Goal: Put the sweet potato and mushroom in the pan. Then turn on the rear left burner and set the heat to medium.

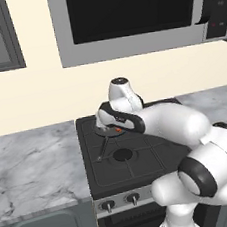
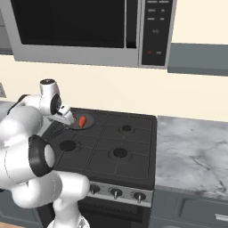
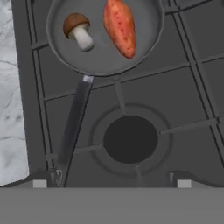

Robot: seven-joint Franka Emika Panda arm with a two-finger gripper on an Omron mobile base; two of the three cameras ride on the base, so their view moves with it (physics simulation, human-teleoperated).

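Note:
The dark grey pan (image 3: 101,60) sits on the stove's rear left burner, its long handle (image 3: 72,127) pointing toward the front. Inside it lie the orange-red sweet potato (image 3: 119,27) and, beside it, the small brown-capped mushroom (image 3: 78,30). My gripper (image 3: 111,183) hovers above the front left burner (image 3: 130,139), short of the pan, open with nothing between its fingertips (image 3: 39,183). From the right base view the sweet potato (image 2: 82,121) shows in the pan (image 2: 90,118) just beyond the gripper (image 2: 67,119). In the left base view the pan handle (image 1: 104,149) pokes out below my arm.
Several control knobs (image 2: 116,193) line the stove's front panel. Marble counter (image 1: 35,160) flanks the stove on the left and another stretch (image 2: 196,151) on the right. A microwave (image 2: 89,31) hangs above the cooktop.

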